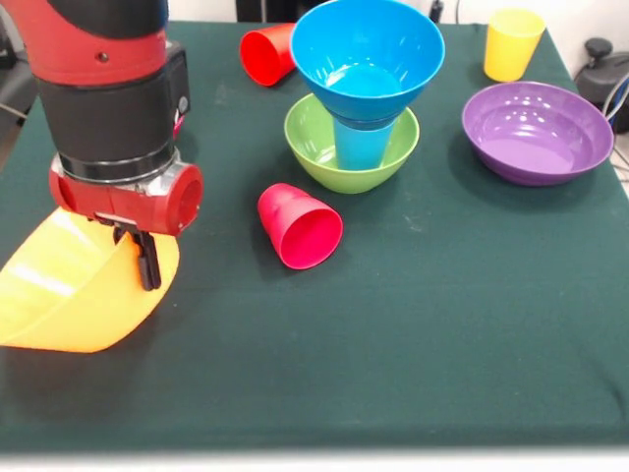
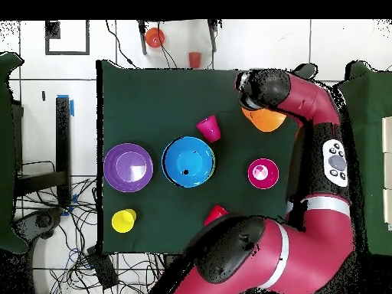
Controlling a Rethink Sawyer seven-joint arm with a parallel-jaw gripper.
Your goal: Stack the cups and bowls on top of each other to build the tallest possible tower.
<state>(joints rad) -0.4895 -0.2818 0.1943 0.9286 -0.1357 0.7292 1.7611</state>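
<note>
1. The black claw (image 1: 143, 258) of the red and black arm is seen low over the dark green table (image 1: 442, 324), and the rim of the huge orange-yellow glossy plastic bowl (image 1: 74, 295) is pinched between its fingers; the bowl is held tilted, its opening turned up and toward the arm.
2. In the overhead view the claw itself is hidden under the wrist; only part of the orange-yellow bowl (image 2: 262, 119) is shown beneath it.
3. Just beside the claw, toward the table's middle, a small red tapered plastic cup (image 1: 299, 225) is lying on its side.
4. Further off the same way, the tower (image 1: 360, 93) is found: a medium green bowl (image 1: 351, 147), a light blue cup (image 1: 360, 145) standing in it, and a medium blue bowl (image 1: 367, 54) perched on top.
5. Well apart from the claw, a wide purple bowl (image 1: 537, 131) and an upright yellow cup (image 1: 512, 43) are seen.
6. A second red cup (image 1: 267, 52) is lying behind the tower.
</note>
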